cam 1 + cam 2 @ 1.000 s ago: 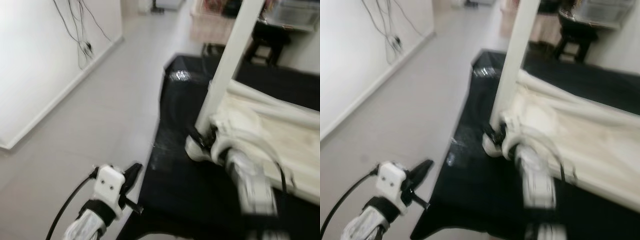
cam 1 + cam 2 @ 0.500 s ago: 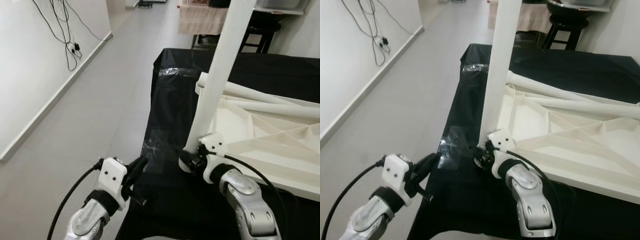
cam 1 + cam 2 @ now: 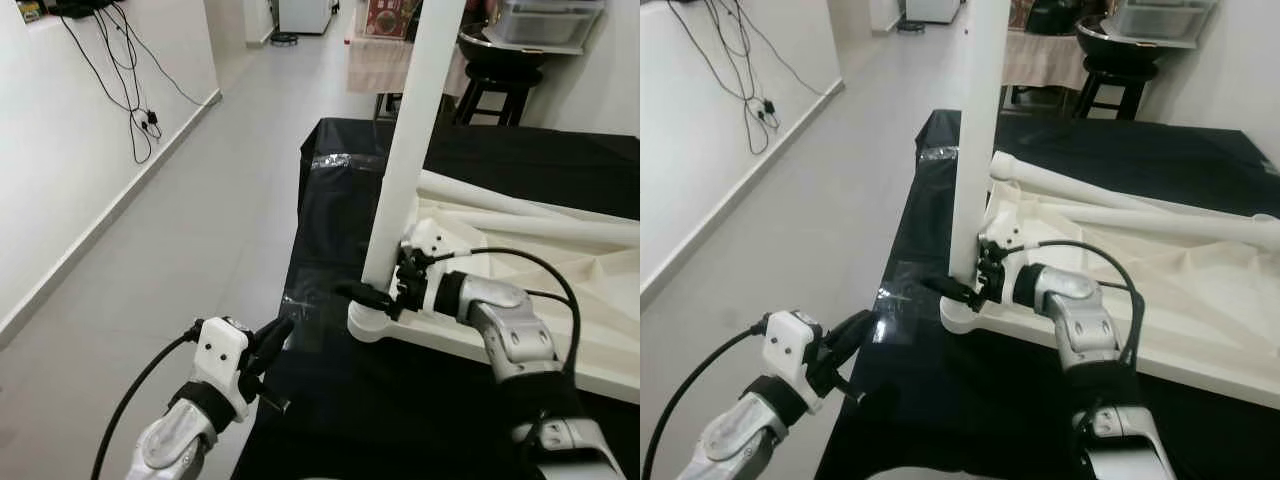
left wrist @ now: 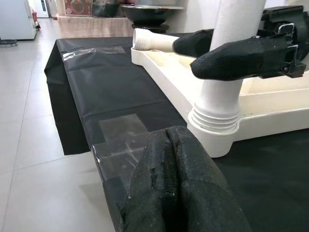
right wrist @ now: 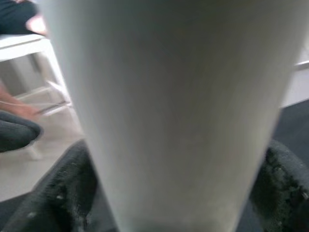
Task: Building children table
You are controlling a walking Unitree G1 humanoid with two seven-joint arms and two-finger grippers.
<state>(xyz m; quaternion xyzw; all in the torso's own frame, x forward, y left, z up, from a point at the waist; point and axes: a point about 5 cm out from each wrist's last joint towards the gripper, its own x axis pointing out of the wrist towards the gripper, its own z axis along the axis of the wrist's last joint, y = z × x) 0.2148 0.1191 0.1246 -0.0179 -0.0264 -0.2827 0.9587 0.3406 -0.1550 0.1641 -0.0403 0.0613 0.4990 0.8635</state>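
A white children's table [image 3: 1160, 290] lies upside down on the black-covered table [image 3: 330, 210]. One white table leg [image 3: 405, 160] stands upright in its near corner socket [image 4: 212, 130]. My right gripper [image 3: 372, 293] is shut on this leg just above the socket, with one finger [image 4: 241, 58] in front and the other behind. In the right wrist view the leg [image 5: 169, 96] sits between both fingers [image 5: 53, 193]. My left gripper [image 3: 278, 332] hangs shut beside the table's near left edge, holding nothing. Two loose legs [image 3: 1120, 190] lie on the upturned top.
Grey tiled floor [image 3: 200, 200] runs along the left of the table. Cables [image 3: 130, 70] hang on the white wall. A dark stool [image 3: 480, 70] and a shelf stand behind the table. Clear tape patches [image 3: 340, 160] mark the black cover.
The camera has shifted and the blur has gone. My right arm has swung out to the right, and its gripper now grips the leg slightly above the socket. The left gripper has kept its place.
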